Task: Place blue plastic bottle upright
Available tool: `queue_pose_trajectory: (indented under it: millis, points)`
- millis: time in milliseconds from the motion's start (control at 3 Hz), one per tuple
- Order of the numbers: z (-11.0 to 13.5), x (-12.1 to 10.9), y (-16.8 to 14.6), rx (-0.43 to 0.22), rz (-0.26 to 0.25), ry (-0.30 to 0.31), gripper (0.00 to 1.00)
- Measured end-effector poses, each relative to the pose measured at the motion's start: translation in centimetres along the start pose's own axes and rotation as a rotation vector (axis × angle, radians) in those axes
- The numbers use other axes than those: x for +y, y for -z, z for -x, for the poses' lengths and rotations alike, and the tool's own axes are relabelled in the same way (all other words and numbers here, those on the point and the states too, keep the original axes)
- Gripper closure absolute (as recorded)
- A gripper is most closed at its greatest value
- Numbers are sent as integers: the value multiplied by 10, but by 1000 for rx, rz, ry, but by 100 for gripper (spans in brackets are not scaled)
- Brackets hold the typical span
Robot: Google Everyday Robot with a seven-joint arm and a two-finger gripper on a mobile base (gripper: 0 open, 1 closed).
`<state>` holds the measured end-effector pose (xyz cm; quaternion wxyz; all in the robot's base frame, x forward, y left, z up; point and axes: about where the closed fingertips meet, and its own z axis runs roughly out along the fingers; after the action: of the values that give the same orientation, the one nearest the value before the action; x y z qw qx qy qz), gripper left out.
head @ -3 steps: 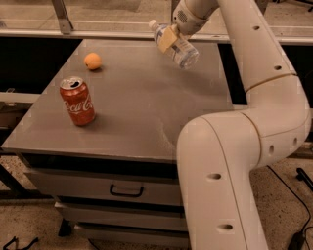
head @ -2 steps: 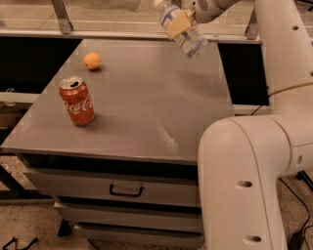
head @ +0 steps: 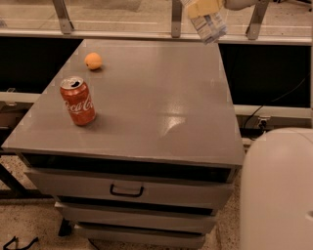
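Observation:
The blue plastic bottle [head: 209,25] hangs tilted at the top edge of the camera view, above the far right part of the grey table [head: 161,112]. Its label end points down and right; its cap is out of view. My gripper [head: 204,7] is shut on the bottle, its yellowish fingers [head: 201,8] clamped across the upper body. The bottle is held well above the table top. Most of the arm is cut off by the right edge.
A red Coca-Cola can [head: 78,101] stands upright at the table's left front. An orange [head: 93,61] lies at the far left. Part of the robot's white arm [head: 276,190] fills the lower right. Drawers [head: 127,189] sit below the table top.
The gripper has lifted the bottle up and away toward the top of the view; most of the arm has left the view. The can and orange stayed put.

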<state>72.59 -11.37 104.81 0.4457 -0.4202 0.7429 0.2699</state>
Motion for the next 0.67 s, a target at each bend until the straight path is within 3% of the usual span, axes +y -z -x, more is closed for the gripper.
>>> queue_pose_trajectory:
  millis: [333, 667]
  points:
    - [5, 2, 41, -159, -11, 7, 100]
    - [13, 13, 91, -318, -77, 41, 100]
